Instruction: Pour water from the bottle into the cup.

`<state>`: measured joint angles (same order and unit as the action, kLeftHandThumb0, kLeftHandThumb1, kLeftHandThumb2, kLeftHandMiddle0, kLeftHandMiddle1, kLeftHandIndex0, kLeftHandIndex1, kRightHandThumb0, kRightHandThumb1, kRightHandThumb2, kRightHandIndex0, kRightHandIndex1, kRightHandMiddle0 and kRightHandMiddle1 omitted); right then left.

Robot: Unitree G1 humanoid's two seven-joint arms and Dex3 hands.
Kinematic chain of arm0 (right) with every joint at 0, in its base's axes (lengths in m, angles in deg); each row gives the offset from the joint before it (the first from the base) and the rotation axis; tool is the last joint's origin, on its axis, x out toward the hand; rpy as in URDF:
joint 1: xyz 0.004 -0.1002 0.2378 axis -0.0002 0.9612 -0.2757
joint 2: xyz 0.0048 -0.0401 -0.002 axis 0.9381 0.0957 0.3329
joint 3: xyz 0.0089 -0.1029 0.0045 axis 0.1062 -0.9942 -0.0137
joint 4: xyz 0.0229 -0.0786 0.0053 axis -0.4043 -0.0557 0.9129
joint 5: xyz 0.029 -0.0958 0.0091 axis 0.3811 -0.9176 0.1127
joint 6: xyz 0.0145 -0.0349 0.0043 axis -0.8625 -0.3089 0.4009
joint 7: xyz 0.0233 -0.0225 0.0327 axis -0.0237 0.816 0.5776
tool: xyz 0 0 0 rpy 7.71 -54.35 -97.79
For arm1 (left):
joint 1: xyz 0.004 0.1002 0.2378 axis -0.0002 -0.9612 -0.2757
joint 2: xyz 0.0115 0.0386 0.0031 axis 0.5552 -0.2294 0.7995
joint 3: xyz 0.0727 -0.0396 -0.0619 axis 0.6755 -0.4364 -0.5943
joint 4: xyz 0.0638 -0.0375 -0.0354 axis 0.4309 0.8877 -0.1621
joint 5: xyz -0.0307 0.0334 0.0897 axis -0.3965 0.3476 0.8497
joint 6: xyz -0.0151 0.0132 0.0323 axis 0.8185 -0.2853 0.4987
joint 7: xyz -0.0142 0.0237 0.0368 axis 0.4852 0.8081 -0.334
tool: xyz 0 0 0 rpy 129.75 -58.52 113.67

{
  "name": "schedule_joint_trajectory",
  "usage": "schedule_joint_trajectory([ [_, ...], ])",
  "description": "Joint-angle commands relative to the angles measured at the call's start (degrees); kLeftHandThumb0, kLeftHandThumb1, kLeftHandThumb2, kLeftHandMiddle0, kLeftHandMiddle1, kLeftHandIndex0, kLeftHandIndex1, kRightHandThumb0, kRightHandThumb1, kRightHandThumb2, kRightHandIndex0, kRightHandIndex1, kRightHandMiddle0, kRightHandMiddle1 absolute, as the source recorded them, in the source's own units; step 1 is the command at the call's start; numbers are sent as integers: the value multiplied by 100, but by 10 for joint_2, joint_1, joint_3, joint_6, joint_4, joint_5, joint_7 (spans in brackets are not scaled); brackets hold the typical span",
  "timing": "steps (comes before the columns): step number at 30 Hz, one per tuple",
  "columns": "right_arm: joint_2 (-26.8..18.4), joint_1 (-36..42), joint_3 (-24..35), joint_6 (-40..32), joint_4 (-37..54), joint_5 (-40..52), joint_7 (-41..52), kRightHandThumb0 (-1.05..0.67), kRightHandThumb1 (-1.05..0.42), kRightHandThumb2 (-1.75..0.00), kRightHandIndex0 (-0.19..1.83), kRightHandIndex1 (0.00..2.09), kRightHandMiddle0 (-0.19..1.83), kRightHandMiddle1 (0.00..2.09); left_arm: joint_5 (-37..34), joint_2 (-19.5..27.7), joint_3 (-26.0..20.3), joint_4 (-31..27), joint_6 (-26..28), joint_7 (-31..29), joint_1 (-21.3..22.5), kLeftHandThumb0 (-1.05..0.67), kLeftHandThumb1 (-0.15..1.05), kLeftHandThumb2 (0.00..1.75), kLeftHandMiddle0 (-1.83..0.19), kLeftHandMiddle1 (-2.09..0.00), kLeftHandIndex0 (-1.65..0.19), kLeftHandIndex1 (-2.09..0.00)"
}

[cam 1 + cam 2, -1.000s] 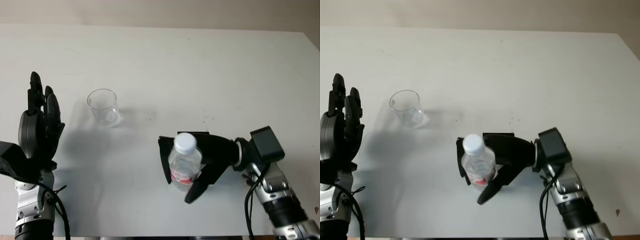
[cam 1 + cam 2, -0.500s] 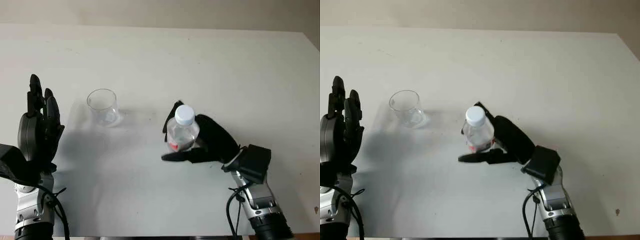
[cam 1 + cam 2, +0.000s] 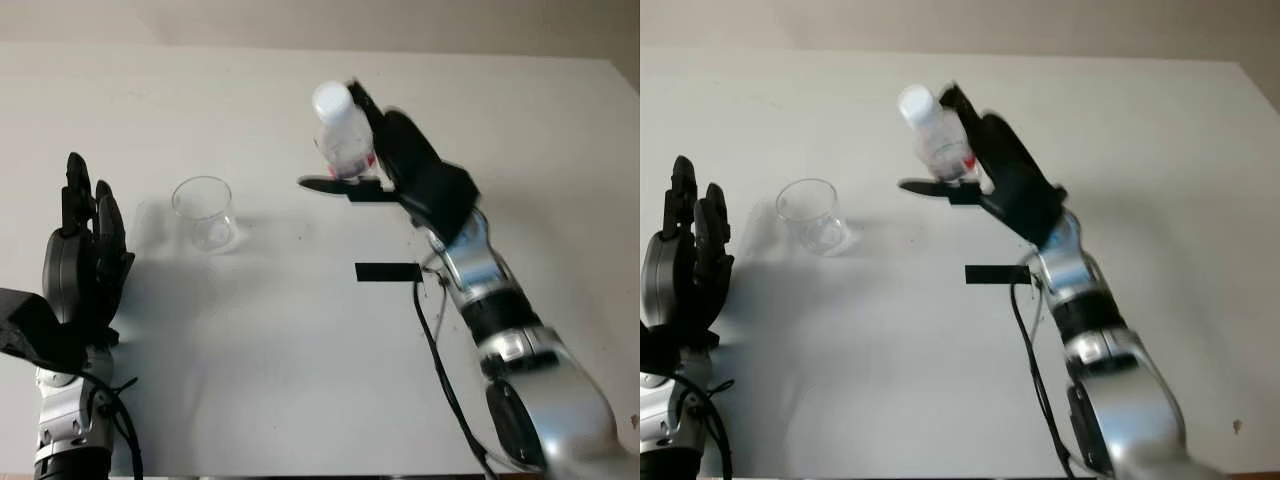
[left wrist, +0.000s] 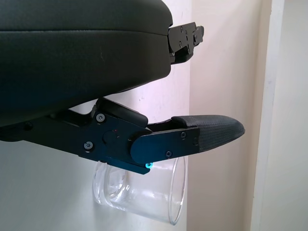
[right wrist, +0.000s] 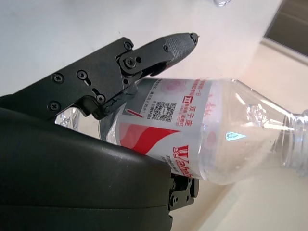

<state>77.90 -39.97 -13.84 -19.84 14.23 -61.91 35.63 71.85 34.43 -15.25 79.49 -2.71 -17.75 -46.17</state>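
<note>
Two hands in play: one grasping, one idle.
Right hand (image 3: 375, 165): black three-finger hand raised over the far middle of the white table (image 3: 520, 120), arm stretched out from the bottom right; fingers clenched round the bottle's body.
Bottle: small clear plastic bottle with a white cap and red label (image 3: 340, 135), held off the table, roughly upright in the head views with the cap leaning slightly toward the cup's side. Cap is on.
Bottle, wrist view: red-and-white label and a QR code visible (image 5: 178, 130); one black finger (image 5: 144, 55) lies across the label, the palm shell backs the other side.
Water level: probably low, some clear liquid seems to sit in the bottle, but I cannot tell how much.
Cup: clear plastic cup (image 3: 205, 212), upright on the table, left of the bottle and well apart from it; appears empty.
Left hand (image 3: 85, 255): black, open, holding nothing, at the table's near left, close beside the cup but not touching it.
Black tape strip (image 3: 388, 271): flat on the table beneath the right forearm.
</note>
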Motion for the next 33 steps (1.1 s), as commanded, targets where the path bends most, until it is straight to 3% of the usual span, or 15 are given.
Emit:
schedule_joint_trajectory([
  [1,9,-51,-19,5,-44,-27,-39,-5,-104,-20,125,209,111,209,4,-7,2,4,-4,4,-1,-78,105,53,15,-6,15,-7],
  [6,19,-115,-75,-10,-115,-102,-128,-8,-101,-20,114,209,95,209,5,-12,6,9,-5,8,3,-80,105,51,14,-6,14,-6],
  [8,24,-136,-96,-28,-132,-127,-148,-9,-103,-16,106,209,74,209,5,-13,6,13,-9,6,3,-79,105,53,14,-6,15,-6],
  [16,32,-168,-178,-51,-162,-215,-221,-14,-104,-16,93,209,44,209,4,-14,7,22,-14,3,5,-79,105,52,12,-6,13,-6],
  [22,37,-183,-229,-64,-170,-268,-275,-18,-104,-15,93,209,39,209,6,-16,9,18,-11,7,5,-78,105,53,12,-5,14,-6],
  [23,38,-185,-235,-64,-170,-273,-280,-20,-104,-11,96,209,23,205,5,-16,8,20,-12,5,5,-78,105,53,12,-5,14,-6],
  [24,39,-188,-240,-64,-170,-278,-283,-21,-104,-9,97,209,19,194,6,-15,8,22,-13,5,5,-78,105,53,13,-5,14,-6],
  [26,40,-192,-252,-69,-172,-289,-293,-22,-103,-6,96,209,20,192,8,-15,9,25,-15,5,6,-78,105,53,13,-5,14,-6],
  [29,46,-198,-273,-84,-174,-308,-310,-27,-104,-6,96,209,27,207,13,-16,11,26,-17,7,6,-77,105,54,13,-5,14,-6],
  [33,53,-206,-299,-110,-176,-334,-320,-36,-102,-5,90,209,26,186,12,-17,11,27,-19,6,7,-78,105,54,13,-5,14,-5],
])
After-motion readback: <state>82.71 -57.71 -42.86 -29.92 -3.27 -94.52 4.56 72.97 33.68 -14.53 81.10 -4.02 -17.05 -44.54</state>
